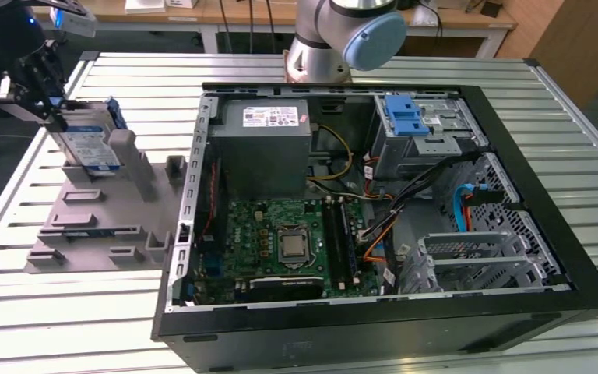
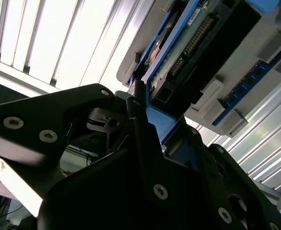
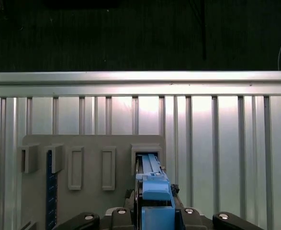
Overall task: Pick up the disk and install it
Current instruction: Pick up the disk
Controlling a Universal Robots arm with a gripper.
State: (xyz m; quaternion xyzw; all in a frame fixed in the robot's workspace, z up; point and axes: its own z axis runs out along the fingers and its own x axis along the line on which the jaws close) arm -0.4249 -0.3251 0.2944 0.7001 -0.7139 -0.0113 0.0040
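The disk (image 1: 83, 139) stands on edge at the far end of the grey fixture (image 1: 102, 222), on the exterior view's left; its white-and-blue label and blue carrier edge show. My gripper (image 1: 52, 109) grips it from above, with dark fingers on both sides of the blue carrier. In the first wrist view the blue carrier (image 3: 153, 188) runs between the fingers toward a slot (image 3: 146, 154) in the fixture. In the second wrist view the disk's connector edge (image 2: 188, 52) shows just past the fingers (image 2: 136, 108). The disk is still in the slot.
An open black computer case (image 1: 548, 226) lies flat at the centre and right, with a grey power supply (image 1: 262, 148), a motherboard (image 1: 289, 241) and a silver drive cage with a blue latch (image 1: 408, 117). The arm's base (image 1: 330, 39) stands behind it. The slatted table (image 1: 71, 312) surrounds everything.
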